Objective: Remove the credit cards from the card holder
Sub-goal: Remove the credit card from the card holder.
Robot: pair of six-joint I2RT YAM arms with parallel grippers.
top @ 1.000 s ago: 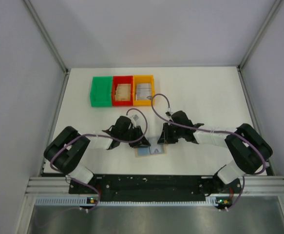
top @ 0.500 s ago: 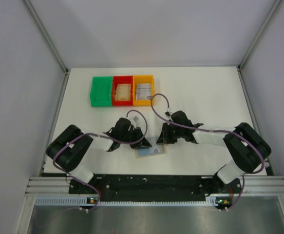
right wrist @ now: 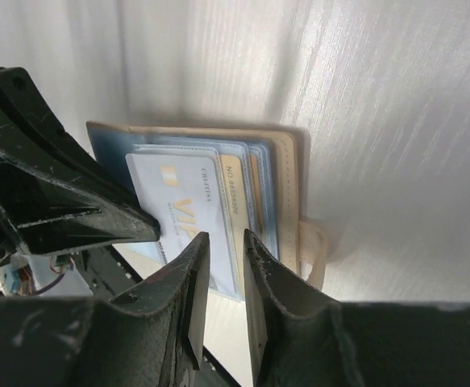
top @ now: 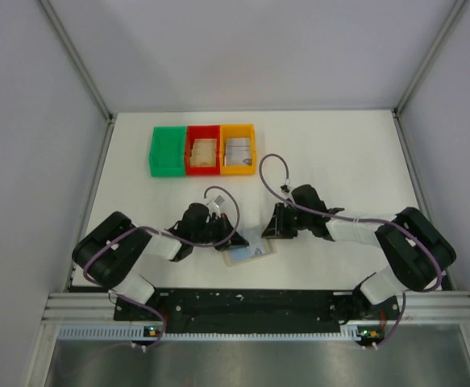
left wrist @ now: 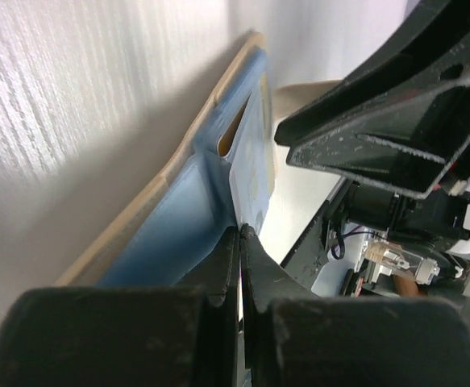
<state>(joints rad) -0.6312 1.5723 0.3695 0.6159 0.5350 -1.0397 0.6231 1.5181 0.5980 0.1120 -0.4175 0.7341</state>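
The card holder (top: 249, 255) lies open on the table between the two arms, tan outside (right wrist: 287, 185) and blue inside (left wrist: 178, 193). Several credit cards fan out of its pocket. A silver one (right wrist: 178, 201) marked VIP sticks out furthest, with a tan one (right wrist: 236, 193) beside it. My left gripper (left wrist: 239, 230) comes in low from the left (top: 222, 236) and is shut on the edge of the silver card (left wrist: 251, 161). My right gripper (right wrist: 222, 238) is open, its tips a little apart just over the fanned cards (top: 276, 228), with nothing between them.
Three small bins stand in a row at the back left: green (top: 167, 151), red (top: 203, 150) holding tan cards, orange (top: 237, 148) holding grey cards. The arms' base rail (top: 251, 302) runs just in front of the card holder's near edge.
My left gripper has closed from partly open and slid slightly nearer. The card holder has turned a little on the table. The right gripper has barely moved.
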